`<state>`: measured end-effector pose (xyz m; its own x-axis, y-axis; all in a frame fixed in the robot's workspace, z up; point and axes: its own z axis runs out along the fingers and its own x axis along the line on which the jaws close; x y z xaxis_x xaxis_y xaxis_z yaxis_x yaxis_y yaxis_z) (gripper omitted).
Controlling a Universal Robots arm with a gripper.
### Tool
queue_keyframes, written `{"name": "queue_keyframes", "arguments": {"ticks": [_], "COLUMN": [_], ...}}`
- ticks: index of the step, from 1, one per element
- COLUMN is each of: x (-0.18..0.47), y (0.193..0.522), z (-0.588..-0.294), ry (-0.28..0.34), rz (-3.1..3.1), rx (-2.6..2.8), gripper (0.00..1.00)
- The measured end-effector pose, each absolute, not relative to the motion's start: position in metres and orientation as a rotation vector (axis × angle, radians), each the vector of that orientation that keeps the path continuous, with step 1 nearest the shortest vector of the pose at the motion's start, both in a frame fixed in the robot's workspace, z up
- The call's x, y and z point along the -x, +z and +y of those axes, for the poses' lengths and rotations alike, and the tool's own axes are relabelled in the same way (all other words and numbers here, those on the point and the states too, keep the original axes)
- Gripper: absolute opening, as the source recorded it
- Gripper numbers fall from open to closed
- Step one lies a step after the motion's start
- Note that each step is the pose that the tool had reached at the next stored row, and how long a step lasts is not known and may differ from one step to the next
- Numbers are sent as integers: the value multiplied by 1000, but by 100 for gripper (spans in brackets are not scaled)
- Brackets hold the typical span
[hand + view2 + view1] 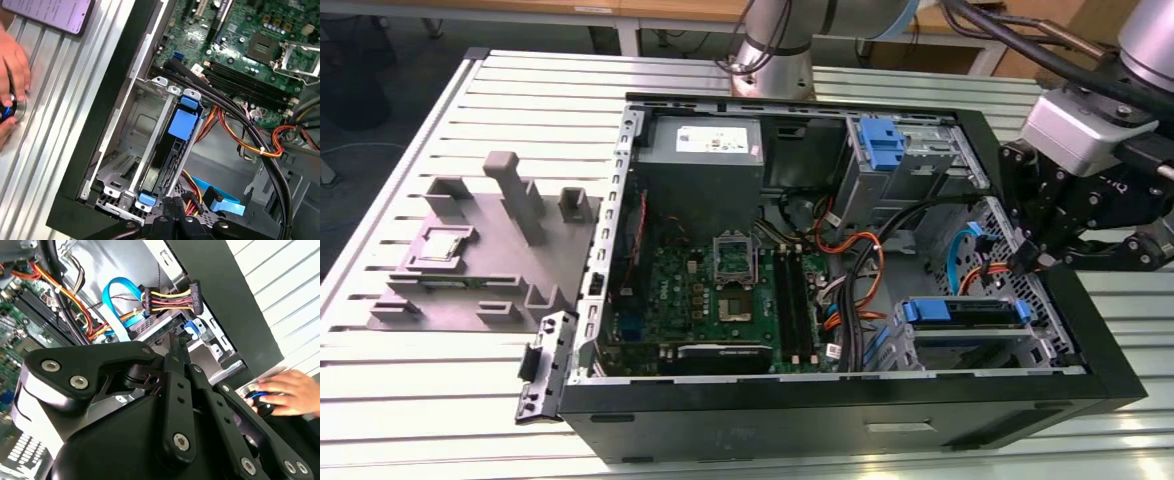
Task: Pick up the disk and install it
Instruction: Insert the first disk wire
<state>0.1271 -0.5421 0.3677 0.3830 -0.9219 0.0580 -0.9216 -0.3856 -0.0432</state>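
The disk (963,318), a flat rectangular silver-grey hard drive with blue plastic rails, sat in the grey metal drive cage (891,348). The cage was in the corner of the open black computer case (854,425) on the exterior view's right, close to the case's near wall. In the first wrist view the disk (167,150) stood on edge between the walls of the cage (125,170), with a blue rail tab at each end. The black gripper (1045,255) hung over the case's wall on the exterior view's right, near the disk; whether it touched the disk could not be told. In both wrist views the gripper (172,204) (174,342) appeared closed, its two fingers pressed together with nothing between them. Just beyond its tips in the second wrist view lay a black power connector with red, yellow and black wires (172,297) and a light-blue flat cable (116,290). Inside the case were a green motherboard (720,290), a silver power-supply box with a white label (707,145) and a bare blue plastic bracket (881,145). A grey moulded fixture (467,250) stood on the slotted aluminium table (427,390), on the exterior view's left of the case. A person's hand (12,75) (292,390) rested on the table outside the case, its fingers on a small dark round knob with a blue mark (6,111).
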Motion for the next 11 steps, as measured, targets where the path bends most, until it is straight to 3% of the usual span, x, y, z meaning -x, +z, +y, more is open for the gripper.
{"name": "queue_keyframes", "arguments": {"ticks": [11], "x": [-132], "y": [366], "z": [-540], "ry": [-116], "rz": [1616], "rx": [2685], "gripper": [10]}}
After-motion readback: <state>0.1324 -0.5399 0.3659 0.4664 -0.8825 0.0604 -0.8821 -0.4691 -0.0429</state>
